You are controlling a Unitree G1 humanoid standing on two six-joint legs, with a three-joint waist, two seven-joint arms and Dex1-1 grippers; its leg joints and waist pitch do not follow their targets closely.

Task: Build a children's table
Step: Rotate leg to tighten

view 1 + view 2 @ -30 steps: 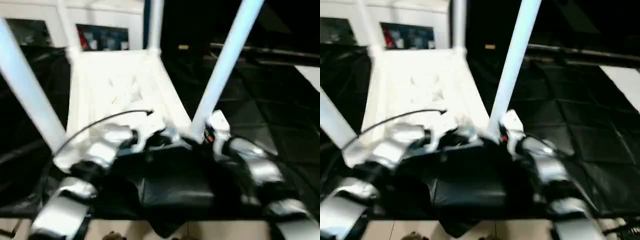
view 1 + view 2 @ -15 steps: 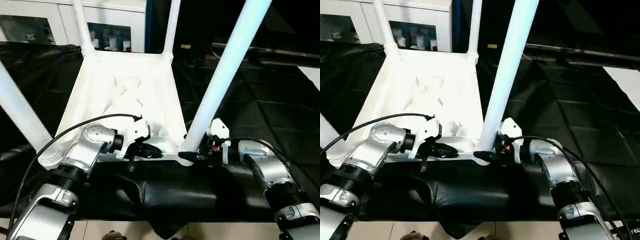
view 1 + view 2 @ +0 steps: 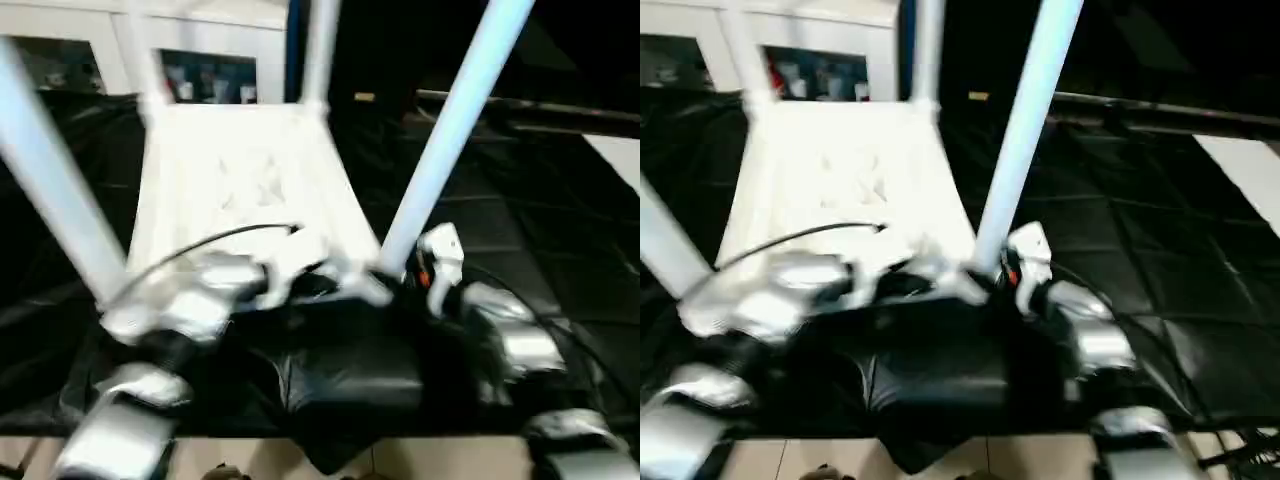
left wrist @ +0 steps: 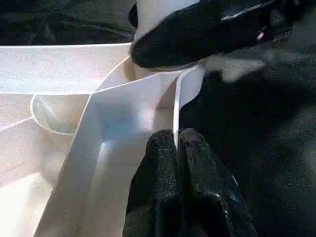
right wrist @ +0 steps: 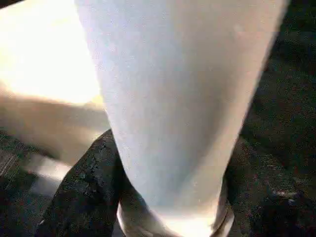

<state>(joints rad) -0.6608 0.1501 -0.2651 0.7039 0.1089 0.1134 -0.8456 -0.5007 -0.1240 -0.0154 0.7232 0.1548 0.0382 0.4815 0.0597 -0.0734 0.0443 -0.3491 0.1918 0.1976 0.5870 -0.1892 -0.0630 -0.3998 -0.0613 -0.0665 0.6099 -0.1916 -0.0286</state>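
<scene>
Head views smeared by motion blur, so I can't make out either claw's fingertips there. Three legs (image 3: 455, 130) run off the top edge, the near left one off the left edge. Right wrist view: near leg (image 5: 173, 98) crops at top, hides the socket behind. Cabinet shelf items (image 3: 205, 78) too blurred to ID (cups maybe). Tabletop (image 4: 59, 69) cut off at the frame edge in left wrist view.

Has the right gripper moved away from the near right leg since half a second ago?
No. The right gripper sits at the socket end of the near right leg, by the tabletop corner, as before; only the camera shifted.
</scene>
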